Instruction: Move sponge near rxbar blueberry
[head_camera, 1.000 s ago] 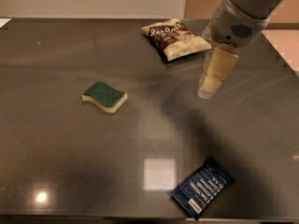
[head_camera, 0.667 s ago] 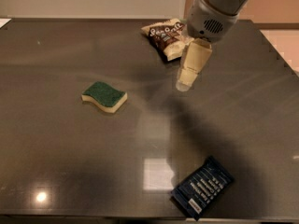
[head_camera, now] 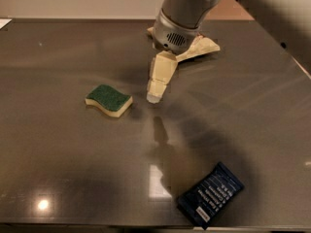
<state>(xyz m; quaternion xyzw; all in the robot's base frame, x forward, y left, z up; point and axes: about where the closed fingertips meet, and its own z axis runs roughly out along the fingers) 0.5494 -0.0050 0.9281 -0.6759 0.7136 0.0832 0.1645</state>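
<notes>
The sponge [head_camera: 109,100], dark green on top over pale yellow foam, lies flat on the dark table left of centre. The rxbar blueberry [head_camera: 210,195], a navy wrapper with white text, lies near the front edge at the right. My gripper [head_camera: 154,97] hangs from the grey arm above the table's middle, its cream fingers pointing down. Its tip is just right of the sponge, a short gap apart, and holds nothing.
A brown-and-cream snack bag [head_camera: 204,47] lies at the back, mostly hidden behind my arm. The dark glossy table [head_camera: 58,169] reaches the frame's front; its right edge [head_camera: 296,62] runs diagonally at the far right.
My arm and gripper have moved left and slightly down, from near the snack bag to just right of the sponge. The sponge and bar have not moved.
</notes>
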